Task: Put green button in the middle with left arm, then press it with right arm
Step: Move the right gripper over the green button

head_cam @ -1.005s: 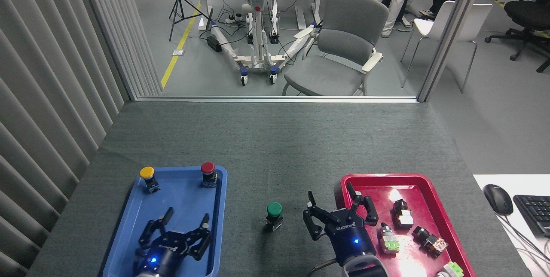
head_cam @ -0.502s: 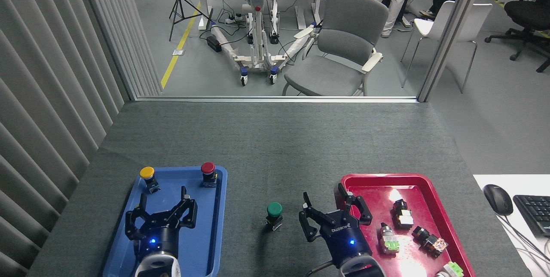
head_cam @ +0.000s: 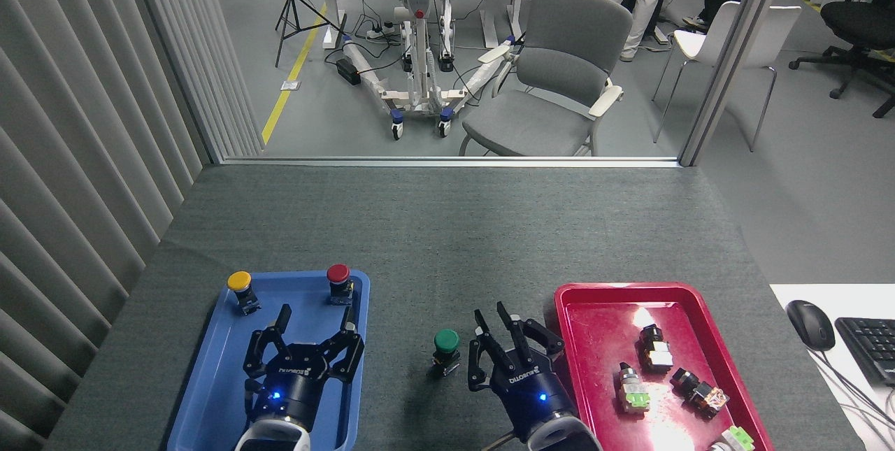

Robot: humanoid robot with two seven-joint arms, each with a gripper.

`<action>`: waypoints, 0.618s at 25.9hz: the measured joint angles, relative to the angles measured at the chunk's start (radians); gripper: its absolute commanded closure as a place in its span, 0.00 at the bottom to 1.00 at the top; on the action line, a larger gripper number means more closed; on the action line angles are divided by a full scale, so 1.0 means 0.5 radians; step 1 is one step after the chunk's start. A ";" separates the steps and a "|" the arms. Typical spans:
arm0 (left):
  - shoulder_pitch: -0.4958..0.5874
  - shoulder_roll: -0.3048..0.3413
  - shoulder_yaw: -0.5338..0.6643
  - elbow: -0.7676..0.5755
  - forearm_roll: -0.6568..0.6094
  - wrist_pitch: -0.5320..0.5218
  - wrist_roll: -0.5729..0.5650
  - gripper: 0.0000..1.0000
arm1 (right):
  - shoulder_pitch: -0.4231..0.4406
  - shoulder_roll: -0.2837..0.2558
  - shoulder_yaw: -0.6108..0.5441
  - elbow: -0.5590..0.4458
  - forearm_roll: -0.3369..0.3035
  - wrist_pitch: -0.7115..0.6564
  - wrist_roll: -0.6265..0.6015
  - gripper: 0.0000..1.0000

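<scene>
The green button stands upright on the grey mat, between the two trays and near the front edge. My right gripper hovers just to the right of the button, fingers mostly closed and empty, its nearest fingertip a short gap from the cap. Over the blue tray, my left gripper is open with nothing in it, well left of the green button.
A yellow button and a red button stand at the far end of the blue tray. The red tray at the right holds several switch parts. A mouse and keyboard lie on the white desk beyond.
My right gripper has shifted left off the red tray toward the green button. My left gripper has moved over the blue tray, first left, then back right. The button has not moved.
</scene>
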 measured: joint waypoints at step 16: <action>-0.015 -0.062 0.045 -0.010 -0.002 0.141 0.033 0.01 | -0.128 0.080 0.101 0.123 0.001 -0.060 0.108 1.00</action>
